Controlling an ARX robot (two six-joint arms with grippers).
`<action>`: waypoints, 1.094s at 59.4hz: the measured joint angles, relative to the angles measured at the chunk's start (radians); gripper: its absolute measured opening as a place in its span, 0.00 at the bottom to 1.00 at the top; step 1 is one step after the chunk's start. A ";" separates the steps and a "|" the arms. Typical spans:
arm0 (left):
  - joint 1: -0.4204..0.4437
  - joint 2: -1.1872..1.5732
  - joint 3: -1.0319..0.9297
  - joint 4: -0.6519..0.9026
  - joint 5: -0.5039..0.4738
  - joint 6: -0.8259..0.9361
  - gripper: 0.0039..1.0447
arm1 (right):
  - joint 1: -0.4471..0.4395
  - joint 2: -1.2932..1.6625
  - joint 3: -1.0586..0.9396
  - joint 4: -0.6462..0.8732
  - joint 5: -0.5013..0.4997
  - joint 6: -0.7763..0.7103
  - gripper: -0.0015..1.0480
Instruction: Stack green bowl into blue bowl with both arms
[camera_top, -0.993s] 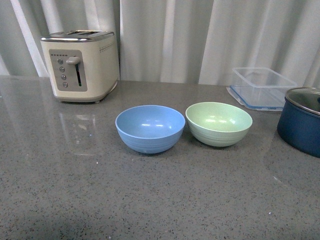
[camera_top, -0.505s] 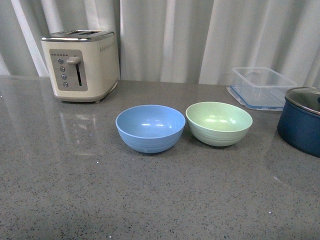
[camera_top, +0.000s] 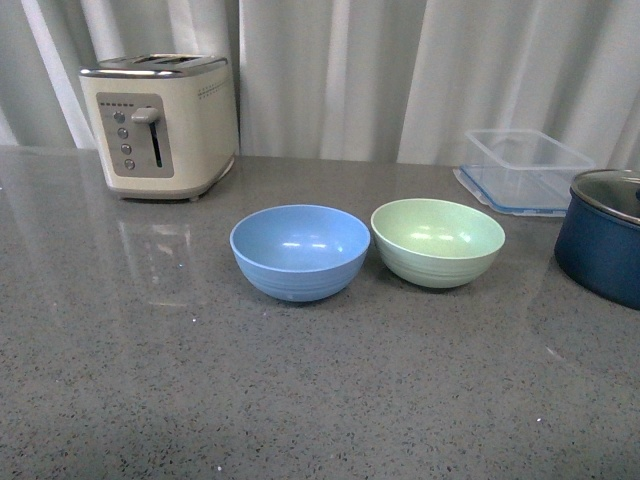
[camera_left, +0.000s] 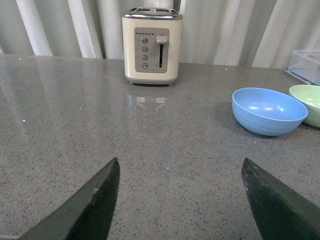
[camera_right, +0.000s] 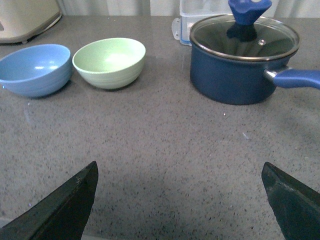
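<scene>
The blue bowl (camera_top: 300, 251) and the green bowl (camera_top: 438, 242) sit side by side, upright and empty, on the grey counter, blue on the left. Neither arm shows in the front view. My left gripper (camera_left: 180, 165) is open and empty, low over the counter well short of the blue bowl (camera_left: 269, 110); the green bowl (camera_left: 307, 102) shows at that view's edge. My right gripper (camera_right: 180, 167) is open and empty, well short of the green bowl (camera_right: 109, 62) and the blue bowl (camera_right: 34, 69).
A cream toaster (camera_top: 160, 125) stands at the back left. A clear plastic container (camera_top: 524, 170) stands at the back right. A dark navy pot with a glass lid (camera_top: 605, 235) stands at the right, its handle (camera_right: 297, 78) sticking out.
The front view has shifted slightly; the bowls and other things have not moved on the counter.
</scene>
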 joint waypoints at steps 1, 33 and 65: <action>0.000 0.000 0.000 0.000 0.000 0.000 0.77 | 0.000 0.018 0.015 -0.002 -0.008 0.006 0.90; 0.000 0.000 0.000 0.000 0.000 0.002 0.94 | 0.251 1.103 0.761 -0.034 0.079 0.373 0.90; 0.000 0.000 0.000 0.000 0.000 0.002 0.94 | 0.271 1.580 1.117 -0.098 0.279 0.497 0.90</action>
